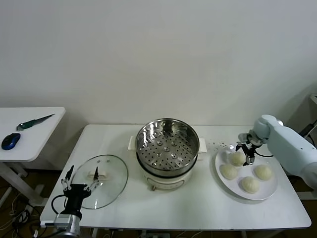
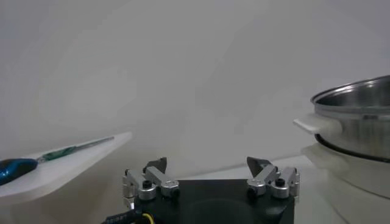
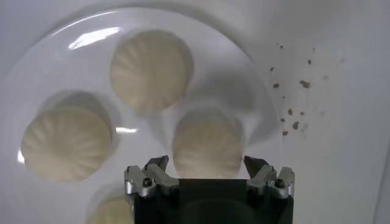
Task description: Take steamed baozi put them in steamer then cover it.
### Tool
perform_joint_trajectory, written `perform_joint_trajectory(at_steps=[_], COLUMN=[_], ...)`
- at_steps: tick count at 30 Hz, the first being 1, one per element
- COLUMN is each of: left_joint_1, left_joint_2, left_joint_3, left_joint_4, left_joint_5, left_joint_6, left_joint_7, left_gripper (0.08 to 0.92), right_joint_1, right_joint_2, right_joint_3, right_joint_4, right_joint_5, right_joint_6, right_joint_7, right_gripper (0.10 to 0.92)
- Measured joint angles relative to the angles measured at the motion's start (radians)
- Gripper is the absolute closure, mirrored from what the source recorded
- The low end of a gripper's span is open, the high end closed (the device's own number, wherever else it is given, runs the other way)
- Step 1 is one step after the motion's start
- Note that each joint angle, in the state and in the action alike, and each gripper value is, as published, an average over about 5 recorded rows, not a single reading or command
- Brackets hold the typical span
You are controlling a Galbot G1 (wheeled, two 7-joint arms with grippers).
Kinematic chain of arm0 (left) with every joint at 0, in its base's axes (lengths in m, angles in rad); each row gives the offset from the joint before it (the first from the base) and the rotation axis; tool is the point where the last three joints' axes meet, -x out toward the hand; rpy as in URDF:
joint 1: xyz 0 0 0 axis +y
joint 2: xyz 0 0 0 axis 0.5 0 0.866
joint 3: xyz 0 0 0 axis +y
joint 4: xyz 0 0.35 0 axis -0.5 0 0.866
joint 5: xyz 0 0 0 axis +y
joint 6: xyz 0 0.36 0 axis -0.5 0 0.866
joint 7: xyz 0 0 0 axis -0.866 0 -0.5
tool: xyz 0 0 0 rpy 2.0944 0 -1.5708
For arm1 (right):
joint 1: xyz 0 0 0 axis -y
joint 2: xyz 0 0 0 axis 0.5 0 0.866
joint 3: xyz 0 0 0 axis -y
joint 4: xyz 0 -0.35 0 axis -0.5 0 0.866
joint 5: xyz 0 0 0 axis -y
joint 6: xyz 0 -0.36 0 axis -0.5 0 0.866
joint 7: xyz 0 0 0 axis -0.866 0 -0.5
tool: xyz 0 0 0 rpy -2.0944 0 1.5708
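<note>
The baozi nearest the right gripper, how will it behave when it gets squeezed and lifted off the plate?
The baozi between the right gripper fingers looks soft and pleated, so it will probably dent under a firm pinch. It seems light for its size. Its domed top may slip, and it might stick slightly to the glossy plate.

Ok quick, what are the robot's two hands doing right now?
Left gripper: open, holding nothing, by the glass cover.
Right gripper: open, fingers either side of a baozi on the plate, not gripping yet.
</note>
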Motion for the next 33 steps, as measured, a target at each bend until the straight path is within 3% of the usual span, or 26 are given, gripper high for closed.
perform_joint_trajectory(at_steps=[9, 17, 33], left_joint_1=[0.002, 0.01, 0.033], left_joint_2=[0.001, 0.002, 0.015], left_joint_3=[-0.001, -0.004, -0.007], left_joint_4=[0.001, 0.001, -0.008], left_joint_5=[-0.001, -0.006, -0.026], left_joint_6=[-0.001, -0.006, -0.009], left_joint_7=[-0.001, -0.002, -0.008], left_gripper=[0.177, 0.177, 0.177], right_joint_1=[0.001, 0.037, 0.479], right_joint_2=[0.016, -0.001, 0.03], right_joint_3=[0.014, -0.017, -0.416], right_joint_4=[-0.018, 0.008, 0.189], right_joint_5=[-0.007, 0.026, 0.273], right_joint_6=[0.006, 0.024, 0.17], right_joint_7=[-0.006, -0.02, -0.061], right_gripper=[0.323, 0.338, 0.338])
